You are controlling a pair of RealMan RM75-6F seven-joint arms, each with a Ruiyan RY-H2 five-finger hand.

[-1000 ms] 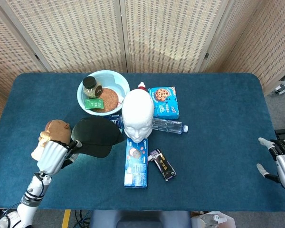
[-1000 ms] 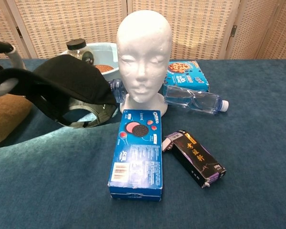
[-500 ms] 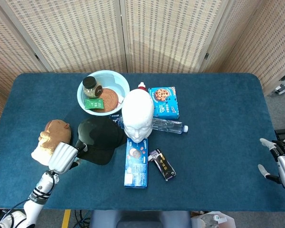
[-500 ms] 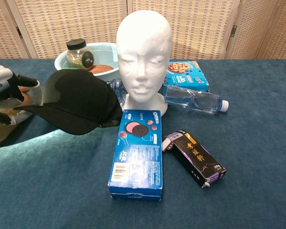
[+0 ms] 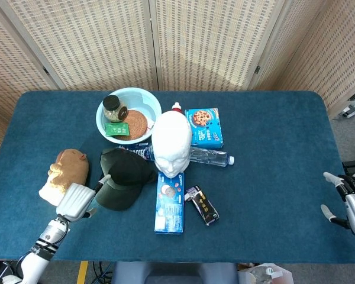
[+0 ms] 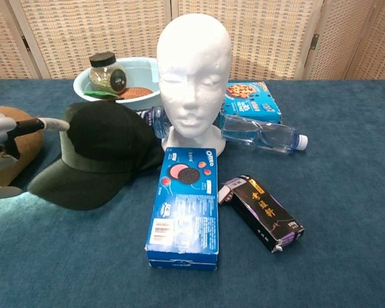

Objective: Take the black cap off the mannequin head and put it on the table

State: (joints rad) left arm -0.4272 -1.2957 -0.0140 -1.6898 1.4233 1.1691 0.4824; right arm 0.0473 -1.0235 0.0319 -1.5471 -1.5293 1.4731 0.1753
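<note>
We judge the black cap (image 6: 96,154) placed on the table (image 5: 272,136); left hand (image 5: 76,201), fingers spread and empty, needs only retreating.

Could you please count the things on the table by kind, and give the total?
Boxes: 3: Oreo box, cookie box, dark box
Bottles: 2: one, another
Cap: 1
Mannequin head: 1
Bowl: 1
Jar: 1
Plush toy: 1
Total: 10

Cap (image 5: 122,177) left of mannequin head (image 5: 171,144)
</note>
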